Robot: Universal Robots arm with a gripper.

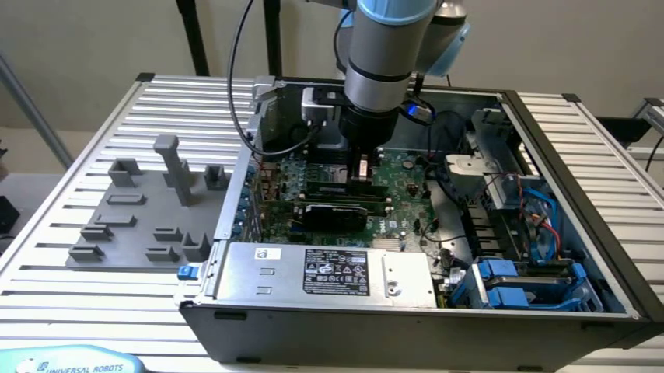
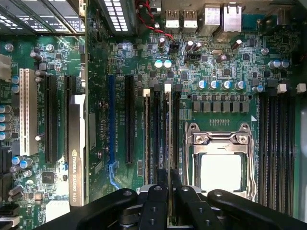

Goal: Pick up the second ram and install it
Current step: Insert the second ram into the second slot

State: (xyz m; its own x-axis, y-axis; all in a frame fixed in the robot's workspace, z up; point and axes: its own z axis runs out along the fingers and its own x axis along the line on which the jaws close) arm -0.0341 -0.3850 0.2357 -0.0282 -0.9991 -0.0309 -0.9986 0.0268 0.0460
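The second ram (image 2: 168,134) is a thin green stick seen edge-on. It stands upright in a black motherboard slot beside the CPU socket (image 2: 220,163), with a white latch at its far end. My gripper (image 2: 169,176) has its dark fingers (image 2: 162,178) shut on the stick's near end, one on each side. In the exterior view the gripper (image 1: 360,169) reaches straight down into the open computer case (image 1: 415,326), low over the motherboard's middle. Another stick (image 2: 147,139) stands in a parallel slot two rows over.
A graphics card (image 2: 76,148) sits in a slot further along the board. More empty black slots (image 2: 278,143) lie beyond the socket. The grey fixture plate (image 1: 145,210) rests outside the case on the exterior view's left. A power supply (image 1: 332,272) and blue drive bays (image 1: 518,284) line the case.
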